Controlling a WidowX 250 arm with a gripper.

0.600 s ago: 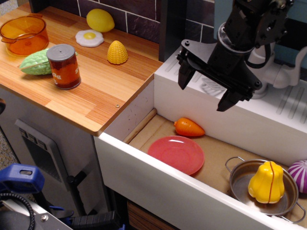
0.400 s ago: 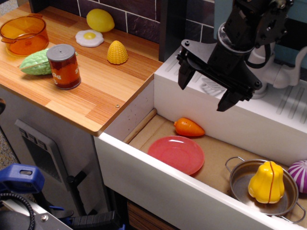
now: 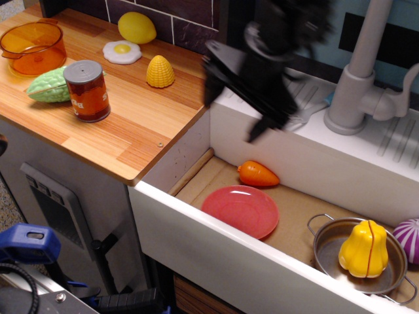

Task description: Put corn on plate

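While blurred, gripper (image 3: 232, 112) shifted left toward corn (image 3: 160, 71), fingers (image 3: 211, 88) spread apart, empty, plate (image 3: 240, 210) unmoved.

Wooden countertop (image 3: 131, 124) at left, backed by a dark tiled wall (image 3: 177, 19); white sink basin (image 3: 275, 261) with grey faucet (image 3: 357, 72) at right.

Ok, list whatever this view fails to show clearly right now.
- Gripper: smeared by motion blur, so its finger shapes are unclear.
- Purple striped object: cut off by the right edge.
- Faucet: its top runs out of the top edge.
- Metal pot: much of its inside is hidden by the yellow squash.
- Label on the can: too small to read.
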